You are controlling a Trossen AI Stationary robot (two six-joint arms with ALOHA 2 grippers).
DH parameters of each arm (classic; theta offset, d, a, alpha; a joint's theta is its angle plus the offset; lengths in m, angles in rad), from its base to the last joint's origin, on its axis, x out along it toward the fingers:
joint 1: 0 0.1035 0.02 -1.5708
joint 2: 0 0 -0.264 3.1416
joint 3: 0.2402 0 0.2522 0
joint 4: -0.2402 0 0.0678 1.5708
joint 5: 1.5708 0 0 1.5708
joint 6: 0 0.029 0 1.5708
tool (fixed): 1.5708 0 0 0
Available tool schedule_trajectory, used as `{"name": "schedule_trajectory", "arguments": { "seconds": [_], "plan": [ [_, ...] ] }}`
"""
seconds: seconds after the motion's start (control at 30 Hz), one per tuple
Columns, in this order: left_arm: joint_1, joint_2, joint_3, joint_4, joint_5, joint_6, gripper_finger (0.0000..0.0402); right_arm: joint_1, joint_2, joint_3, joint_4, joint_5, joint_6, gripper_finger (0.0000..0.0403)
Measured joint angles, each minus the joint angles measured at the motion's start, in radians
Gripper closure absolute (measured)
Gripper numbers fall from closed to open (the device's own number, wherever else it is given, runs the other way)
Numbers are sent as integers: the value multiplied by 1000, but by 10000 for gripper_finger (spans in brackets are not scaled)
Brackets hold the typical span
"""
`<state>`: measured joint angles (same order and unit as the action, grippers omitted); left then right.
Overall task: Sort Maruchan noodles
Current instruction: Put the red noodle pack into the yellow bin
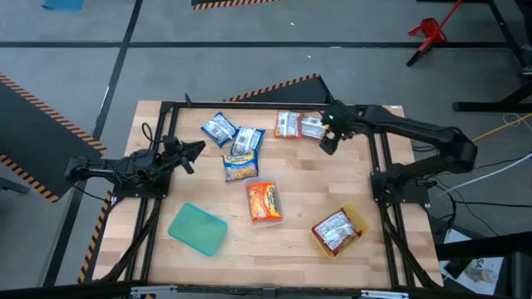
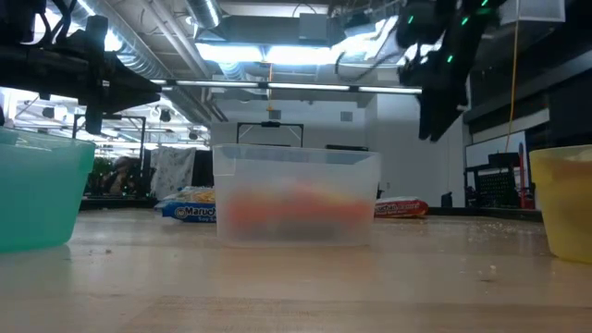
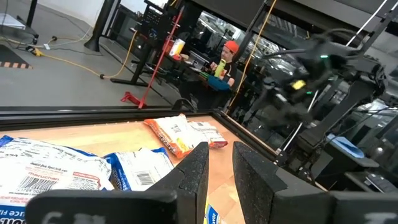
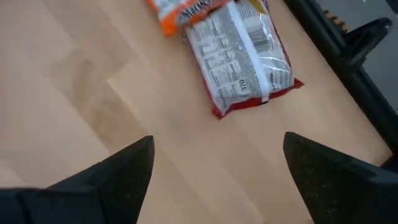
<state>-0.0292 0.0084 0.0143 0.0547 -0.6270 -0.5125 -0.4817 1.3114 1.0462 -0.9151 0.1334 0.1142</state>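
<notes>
Fingers of the right gripper (image 4: 214, 171) spread wide (empty) above a crinkly red-and-silver packet (image 4: 239, 53).

Noodle packets (image 1: 241, 154) flat, scattered; two in trays

1. The place is a robotics lab or workshop hall.
2. The grey concrete floor (image 1: 249, 75) carries dark lines and orange-black hazard tape (image 1: 278, 85) at the upper centre of the high view.
3. The low view shows exposed ceiling ducts (image 2: 176, 46) and strip lights (image 2: 296, 54) at its top.
4. Cables (image 1: 490, 129) trail at the right of the high view.
</notes>
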Motion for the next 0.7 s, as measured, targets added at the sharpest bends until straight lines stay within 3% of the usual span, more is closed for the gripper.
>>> {"name": "schedule_trajectory", "arguments": {
  "seconds": [0.33,0.7],
  "plan": [
    [0,0,0,-1,0,27,335,-136,287,0,119,-55,-174,65],
    [0,0,0,-1,-14,52,335,-214,442,0,241,-117,-220,66]
  ]
}}
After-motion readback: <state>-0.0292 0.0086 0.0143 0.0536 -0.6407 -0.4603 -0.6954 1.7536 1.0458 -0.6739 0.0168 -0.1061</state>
